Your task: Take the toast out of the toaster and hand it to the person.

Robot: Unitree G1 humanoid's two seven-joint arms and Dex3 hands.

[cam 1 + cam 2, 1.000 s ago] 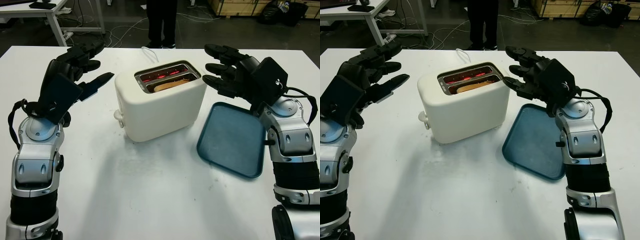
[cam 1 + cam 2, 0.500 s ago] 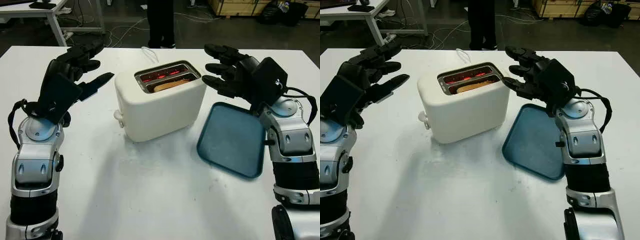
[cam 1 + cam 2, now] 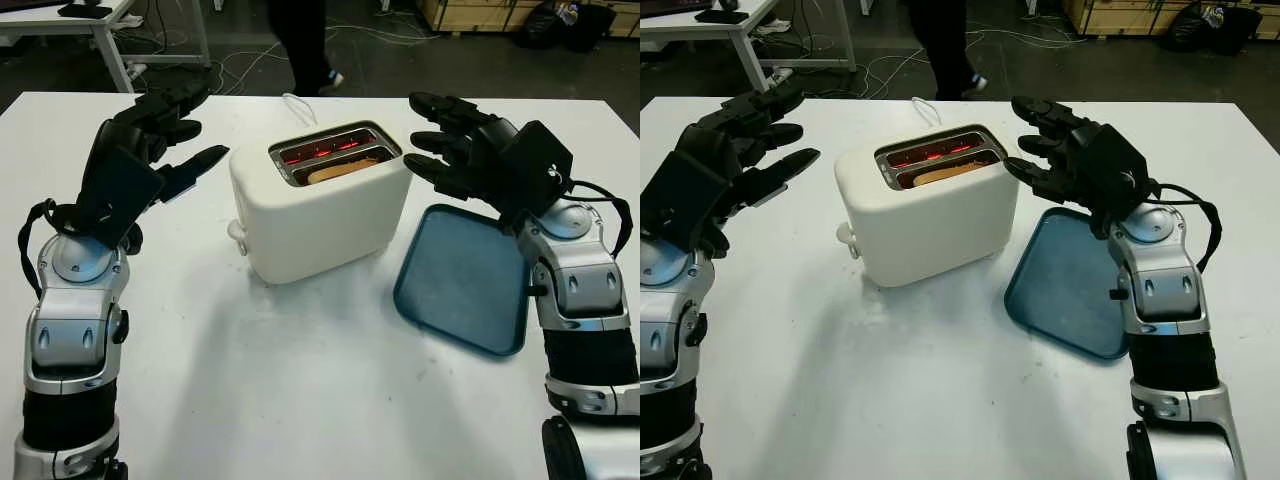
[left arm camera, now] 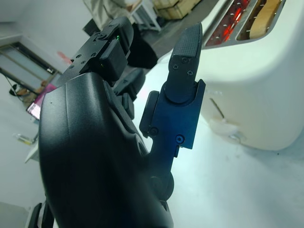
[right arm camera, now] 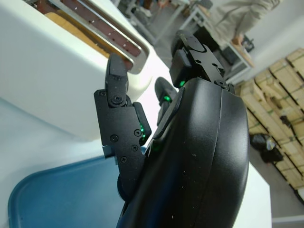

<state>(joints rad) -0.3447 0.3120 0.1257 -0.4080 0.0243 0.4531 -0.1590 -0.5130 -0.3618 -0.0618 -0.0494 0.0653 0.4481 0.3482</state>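
head views: white toaster (image 3: 320, 205) mid-table, elements glowing; toast (image 3: 342, 169) sunk in the near slot. left hand (image 3: 160, 135) open, left of toaster; right hand (image 3: 1060, 150) open, beside its right end, above blue tray (image 3: 1070, 285).
left wrist: toast (image 4: 265, 18) edge visible.
judgement: light, brittle, hot; pinch the exposed top edge.
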